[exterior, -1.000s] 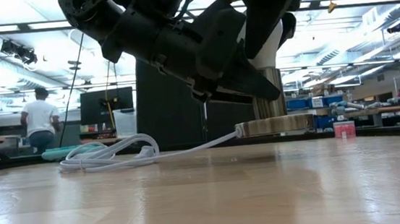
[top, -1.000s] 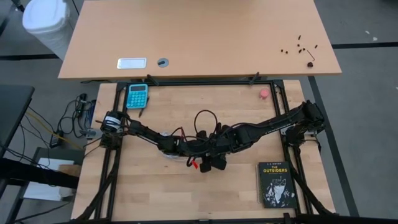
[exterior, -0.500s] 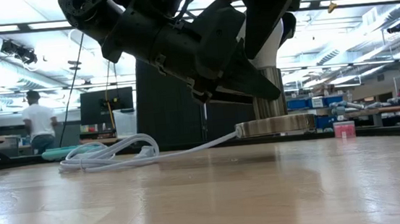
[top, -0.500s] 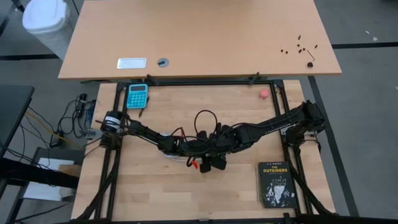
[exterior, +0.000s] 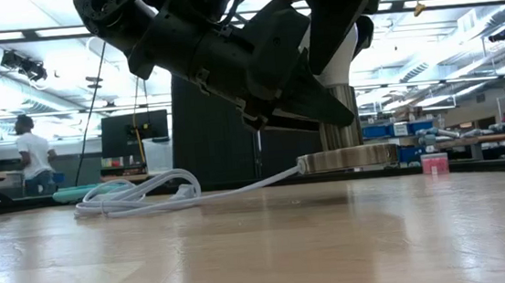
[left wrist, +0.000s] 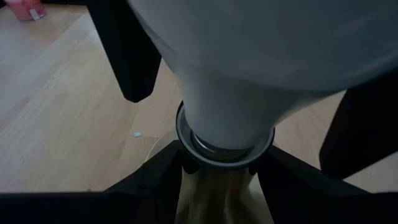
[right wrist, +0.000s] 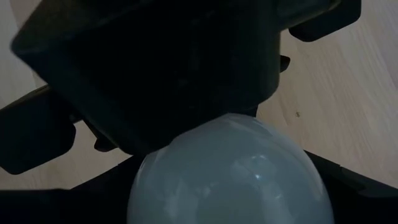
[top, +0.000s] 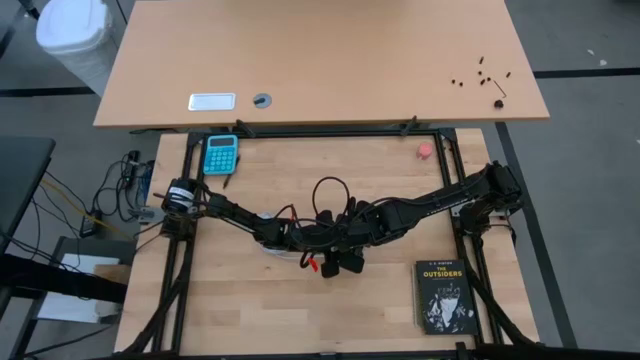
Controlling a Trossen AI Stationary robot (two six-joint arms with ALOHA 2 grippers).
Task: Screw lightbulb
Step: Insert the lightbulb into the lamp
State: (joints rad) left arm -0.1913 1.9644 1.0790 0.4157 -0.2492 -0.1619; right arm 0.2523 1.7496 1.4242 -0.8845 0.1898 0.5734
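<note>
The white frosted lightbulb [left wrist: 261, 56] stands upright with its screw base in the round silvery socket [exterior: 346, 158], whose disc base is held just above the table near its middle. My left gripper [left wrist: 221, 165] is shut on the socket's neck, just under the bulb. My right gripper [right wrist: 224, 180] is around the bulb's glass from above. In the high view both arms [top: 325, 238] meet over the bulb and hide it. The socket's white coiled cord [exterior: 138, 195] lies on the table. My left gripper pinches the socket's brass-coloured neck [left wrist: 217, 193] between its two fingers [left wrist: 161, 183], just below the collar that takes the bulb. It slants down at the neck, and the socket stays upright with its disc just above the table. My right gripper has the bulb's wide glass part [right wrist: 186, 180] between its two fingers [left wrist: 134, 56], one on each side. The fingers come steeply from above. The bulb stands upright with its base in the socket's collar [left wrist: 224, 146].
A black book [top: 443, 295] lies at the near right, a blue calculator [top: 221, 153] at the far left, and a small pink-red round object [top: 425, 150] at the far right. A larger desk [top: 320, 60] stands beyond the table. A person [exterior: 32, 161] stands far off in the room behind.
Both grippers, the bulb and the socket stand as they did. Only the person in the room behind has moved a little.
</note>
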